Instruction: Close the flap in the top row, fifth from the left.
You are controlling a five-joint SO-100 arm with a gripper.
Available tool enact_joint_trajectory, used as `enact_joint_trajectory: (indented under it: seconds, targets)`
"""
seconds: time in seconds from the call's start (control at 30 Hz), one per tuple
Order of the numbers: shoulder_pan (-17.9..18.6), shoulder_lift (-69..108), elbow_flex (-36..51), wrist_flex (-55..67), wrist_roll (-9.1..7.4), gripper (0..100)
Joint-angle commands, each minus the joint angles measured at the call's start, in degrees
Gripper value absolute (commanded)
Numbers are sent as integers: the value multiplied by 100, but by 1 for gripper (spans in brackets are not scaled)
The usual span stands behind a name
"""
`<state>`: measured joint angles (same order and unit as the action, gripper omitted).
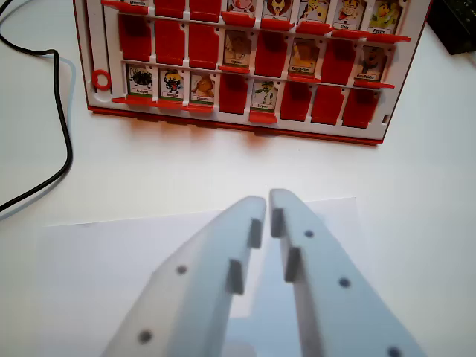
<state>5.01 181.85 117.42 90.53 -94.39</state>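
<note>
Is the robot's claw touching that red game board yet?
No. The claw hangs over the white table, with bare surface between its tips and the game board.

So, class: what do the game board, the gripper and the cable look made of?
Game board: likely glossy red plastic, with moulded flaps and printed picture cards. Gripper: matte white plastic, possibly 3D-printed; edges look soft. Cable: black, probably rubber- or plastic-sheathed, curving loosely.

The gripper (pixel 268 199) is made of pale, whitish-grey plastic, its two long flat fingers (pixel 201 297) widening toward the bottom edge of the wrist view, with stepped notches along their inner edges and small dark round holes dotting their faces.
</note>
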Motion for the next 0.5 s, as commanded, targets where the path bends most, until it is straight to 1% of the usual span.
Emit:
enact_joint_trajectory:
  seconds: [0.0, 0.47]
  targets:
    - [62, -18, -299, 18, -53, 0]
    - [88, -97, -360, 9, -35, 0]
